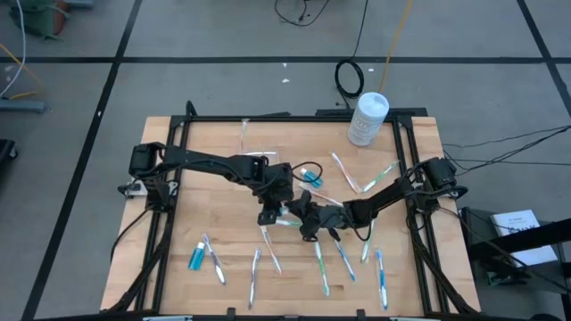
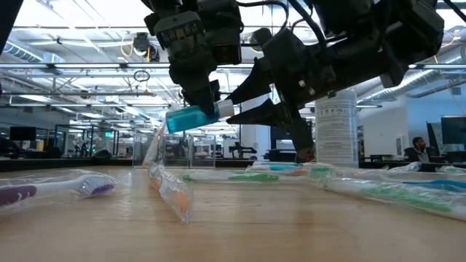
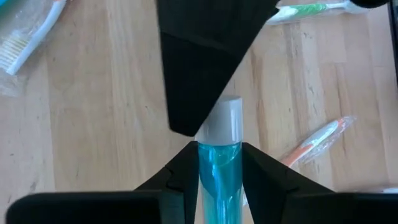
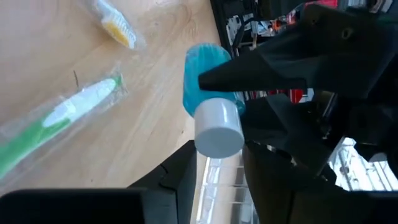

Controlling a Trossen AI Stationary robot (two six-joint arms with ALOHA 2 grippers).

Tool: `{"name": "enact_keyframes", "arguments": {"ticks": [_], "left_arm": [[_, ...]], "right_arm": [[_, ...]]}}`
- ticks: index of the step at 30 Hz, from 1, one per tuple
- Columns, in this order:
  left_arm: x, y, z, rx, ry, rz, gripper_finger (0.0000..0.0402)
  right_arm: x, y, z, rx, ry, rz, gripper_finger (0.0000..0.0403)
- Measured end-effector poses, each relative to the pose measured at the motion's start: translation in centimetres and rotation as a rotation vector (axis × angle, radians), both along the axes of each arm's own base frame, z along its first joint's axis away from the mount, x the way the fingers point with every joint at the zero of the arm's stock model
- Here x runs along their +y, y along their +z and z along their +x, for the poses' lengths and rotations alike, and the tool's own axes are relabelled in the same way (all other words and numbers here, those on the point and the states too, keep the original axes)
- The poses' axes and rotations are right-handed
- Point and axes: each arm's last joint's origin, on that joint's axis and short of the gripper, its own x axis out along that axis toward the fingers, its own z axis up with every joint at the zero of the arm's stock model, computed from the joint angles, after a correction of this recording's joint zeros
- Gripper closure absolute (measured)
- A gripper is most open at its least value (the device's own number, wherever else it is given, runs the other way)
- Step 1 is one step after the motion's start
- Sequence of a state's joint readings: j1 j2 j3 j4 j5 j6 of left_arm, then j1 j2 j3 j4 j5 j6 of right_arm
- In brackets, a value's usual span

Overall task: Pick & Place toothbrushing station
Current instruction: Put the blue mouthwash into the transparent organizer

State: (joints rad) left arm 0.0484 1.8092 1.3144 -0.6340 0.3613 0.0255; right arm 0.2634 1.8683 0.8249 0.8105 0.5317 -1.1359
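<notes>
Left jaws gripping blue bottle [image 3: 217, 168], right jaws parted around its white cap [image 4: 218, 129].

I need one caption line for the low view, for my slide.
Left pincer holds a blue bottle above the table; right pincer at its white cap.

no legible text anywhere; perhaps small print on the white tub [image 2: 336, 131], too blurred

3 blue bottles [image 1: 198, 258], 1 white tub [image 1: 367, 119].
</notes>
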Motion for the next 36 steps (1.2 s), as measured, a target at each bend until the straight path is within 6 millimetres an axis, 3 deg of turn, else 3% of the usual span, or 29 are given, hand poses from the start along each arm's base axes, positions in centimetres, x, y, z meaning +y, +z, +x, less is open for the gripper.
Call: {"name": "enact_keyframes", "arguments": {"ticks": [5, 9, 14, 22, 25, 29, 36], "left_arm": [[0.3, 0.4, -0.7, 0.035, 0.018, 0.045, 0.0299], [0.9, 1.9, -1.9, 0.044, 0.027, 0.117, 0.0299], [2.1, 5.2, -3.8, -0.022, 0.100, 0.246, 0.0299], [4.6, 11.8, -7.9, -0.266, 0.283, 0.442, 0.0300], [5.6, 13.0, -8.9, -0.379, 0.315, 0.488, 0.0300], [7.3, 11.9, -10.2, -0.451, 0.386, 0.526, 0.0300], [9.1, 4.6, -11.5, -0.730, 0.601, 0.508, 0.0300]], "right_arm": [[0.0, 0.1, -0.1, -0.023, -0.096, 0.011, 0.0278], [-0.5, 0.2, -0.2, -0.043, -0.239, -0.033, 0.0278], [-1.6, 0.2, -0.1, -0.069, -0.318, 0.003, 0.0278], [-2.1, 0.2, 0.0, -0.089, -0.345, 0.057, 0.0278], [-2.1, 0.2, 0.0, -0.094, -0.348, 0.068, 0.0277], [-2.1, 0.0, -0.1, -0.104, -0.361, 0.109, 0.0277], [-2.2, -0.3, -0.2, -0.103, -0.383, 0.171, 0.0277]]}}
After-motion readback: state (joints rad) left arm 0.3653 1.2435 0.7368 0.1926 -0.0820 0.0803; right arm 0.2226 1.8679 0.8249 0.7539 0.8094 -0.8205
